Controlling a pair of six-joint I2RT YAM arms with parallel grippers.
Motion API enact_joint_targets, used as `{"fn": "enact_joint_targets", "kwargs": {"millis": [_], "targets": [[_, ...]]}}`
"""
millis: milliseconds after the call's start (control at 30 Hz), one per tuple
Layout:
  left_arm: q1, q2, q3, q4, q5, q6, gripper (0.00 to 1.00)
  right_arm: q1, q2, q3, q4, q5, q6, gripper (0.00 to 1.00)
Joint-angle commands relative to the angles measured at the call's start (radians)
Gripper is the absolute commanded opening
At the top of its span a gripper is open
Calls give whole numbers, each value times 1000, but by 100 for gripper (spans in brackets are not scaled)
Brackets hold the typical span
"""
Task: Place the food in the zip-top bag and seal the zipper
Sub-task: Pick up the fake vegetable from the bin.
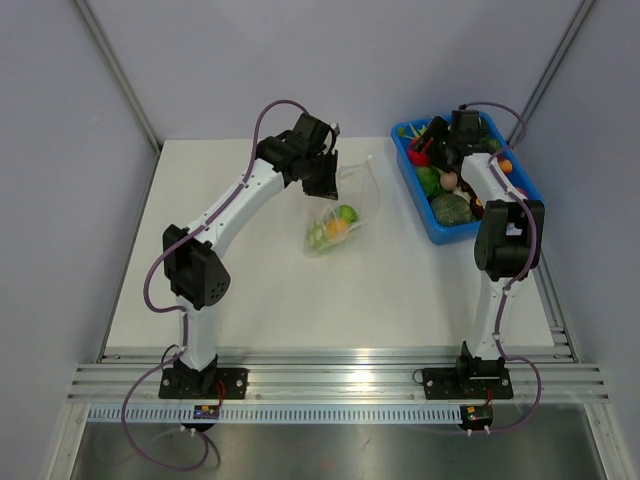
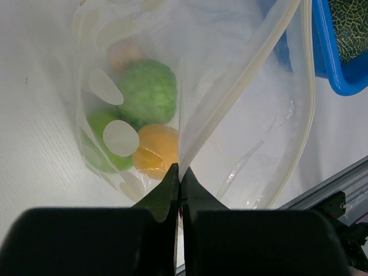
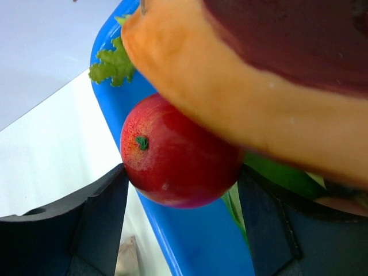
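The clear zip-top bag (image 1: 345, 215) lies on the white table with its mouth lifted. Inside it are a green fruit (image 2: 149, 92), an orange one (image 2: 156, 150) and a light green one (image 2: 100, 138). My left gripper (image 2: 180, 169) is shut on the bag's mouth edge by the zipper (image 2: 230, 92), and it shows above the bag in the top view (image 1: 325, 185). My right gripper (image 3: 181, 172) is down in the blue tray (image 3: 207, 241), shut on a red fruit (image 3: 178, 144) that sits between both fingers. In the top view this gripper (image 1: 440, 150) is at the tray's far end.
The blue tray (image 1: 425, 215) at the right holds several more toy foods, including green ones (image 1: 450, 205). A large orange and dark piece (image 3: 241, 98) lies right above the red fruit, with a lettuce leaf (image 3: 112, 66) beside it.
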Motion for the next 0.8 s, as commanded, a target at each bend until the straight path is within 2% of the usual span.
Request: {"fn": "enact_joint_targets", "kwargs": {"millis": [0, 300, 467, 600, 767], "targets": [[1, -37, 10, 25, -7, 14, 0, -5, -124, -54, 47, 42, -8, 60], [-2, -23, 54, 19, -7, 3, 0, -4, -289, -224, 60, 86, -39, 60], [-19, 35, 161, -20, -11, 0, 0, -5, -443, -376, 75, 109, -74, 60], [-21, 35, 161, -15, -5, -9, 0, -4, -565, -437, 40, 158, -115, 61], [-21, 39, 160, -4, 15, -16, 0, -5, -704, -468, -23, 88, -149, 60]]}}
